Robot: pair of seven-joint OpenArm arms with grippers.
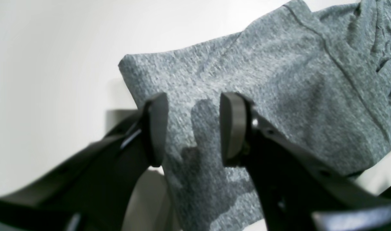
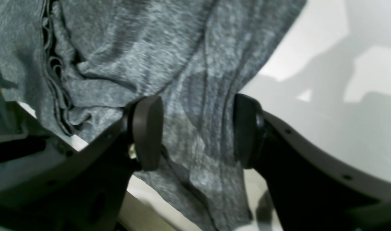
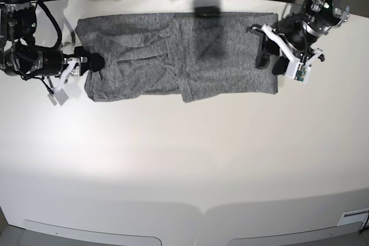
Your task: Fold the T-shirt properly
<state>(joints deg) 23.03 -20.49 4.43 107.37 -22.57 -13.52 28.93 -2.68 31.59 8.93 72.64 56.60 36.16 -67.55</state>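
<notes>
Hovering over opposite ends of the T-shirt (image 3: 179, 56), both sets of my fingers stand parted with nothing between them. The shirt lies folded into a long dark-grey band along the far edge of the bench (image 3: 184, 159), stretched lengthwise from near the far left corner toward the far right one, its near edge stepped where one layer overlaps another.

My left fingers (image 1: 193, 128) are spread above the shirt's squared end; heathered fabric shows in the gap, and their shadow falls on the cloth below. A stitched seam runs diagonally across the knit toward the upper right of the left wrist view, where the cloth bunches and goes out of frame. I cannot tell from that view whether the pads touch the fabric or float just above it.

My right fingers (image 2: 198, 131) are likewise wide apart, straddling a rumpled stretch of the shirt. Stacked hem edges ripple along the left of the right wrist view, but the layers there are too dark and blurred to count. The cloth's lower tip is cut off by the frame's bottom edge.

From the base view, the right fingers sit at the shirt's left end, partly masking it, and a dark shadow blots the fabric at its far middle edge.
</notes>
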